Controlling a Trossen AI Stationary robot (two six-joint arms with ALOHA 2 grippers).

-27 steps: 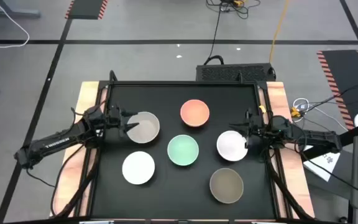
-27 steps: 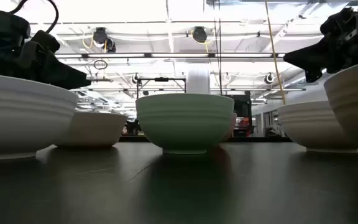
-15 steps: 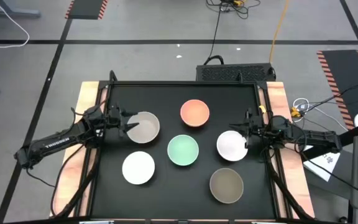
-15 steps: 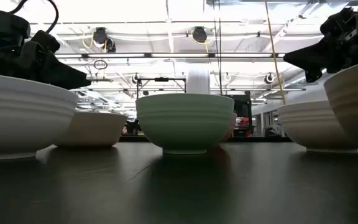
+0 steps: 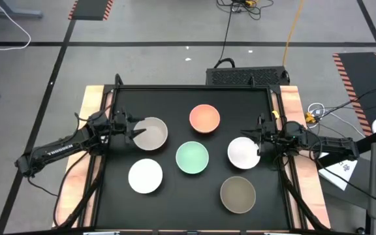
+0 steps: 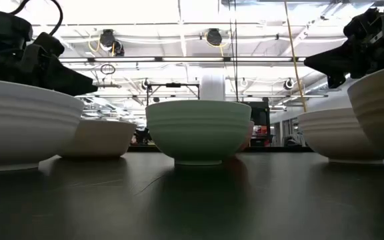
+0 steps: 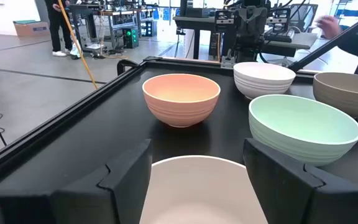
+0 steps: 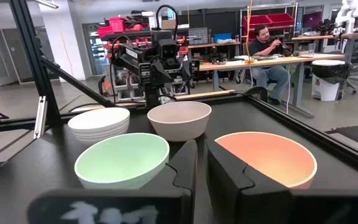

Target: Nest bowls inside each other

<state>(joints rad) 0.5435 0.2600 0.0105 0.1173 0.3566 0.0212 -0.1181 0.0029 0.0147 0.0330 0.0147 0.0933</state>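
Bowls [image 5: 192, 158] sit apart on the table [image 5: 175, 104], unnested.

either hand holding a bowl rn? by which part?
Nothing held: left hand hovers open over the rim of the beige-grey bowl; right hand, nearly shut, hangs above the edge of the nearest white bowl.

Six bowls visible, all upright, open side up, none nested, spaced apart on the black mat. Coral-pink bowl [image 5: 205, 118] at the far centre. Pale beige-grey bowl [image 5: 151, 133] far left. Mint-green bowl [image 5: 192, 157] in the middle, ribbed outer wall. White bowl [image 5: 145, 175] near left. Second white bowl [image 5: 243, 152] on the right, level with the mint one. Olive-tan bowl [image 5: 237, 194] near right, closest to the front edge. All look empty.
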